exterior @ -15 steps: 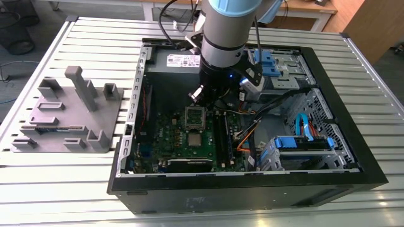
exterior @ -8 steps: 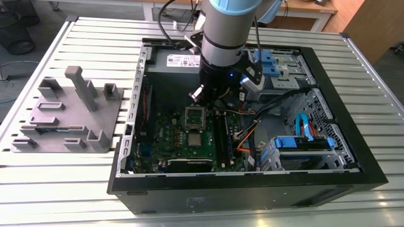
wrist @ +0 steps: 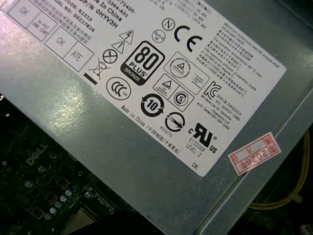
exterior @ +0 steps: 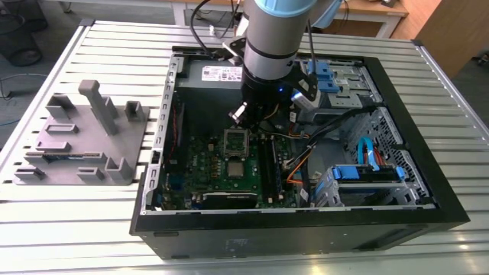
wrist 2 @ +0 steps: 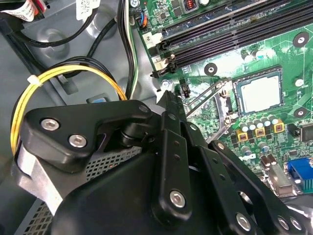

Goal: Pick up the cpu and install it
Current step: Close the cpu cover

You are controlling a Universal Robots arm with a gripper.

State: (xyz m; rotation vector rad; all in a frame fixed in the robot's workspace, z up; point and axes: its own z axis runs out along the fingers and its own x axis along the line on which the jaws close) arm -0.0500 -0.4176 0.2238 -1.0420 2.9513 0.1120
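gripper [wrist 2: 168, 100]: low over the motherboard [wrist 2: 274, 58], by the power supply [exterior: 214, 73]; it's shut, holding nothing
power supply label [wrist: 146, 73]: white, certification marks
cpu [wrist 2: 258, 91]: flat in its socket [wrist 2: 237, 98], metal top up, square

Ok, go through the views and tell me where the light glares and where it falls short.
First wrist view: a pale sheen washes the power supply, and the motherboard beside it lies in shadow. Second wrist view: the cpu shines bright. Exterior view: the table slats are bright, while the case interior is dim.
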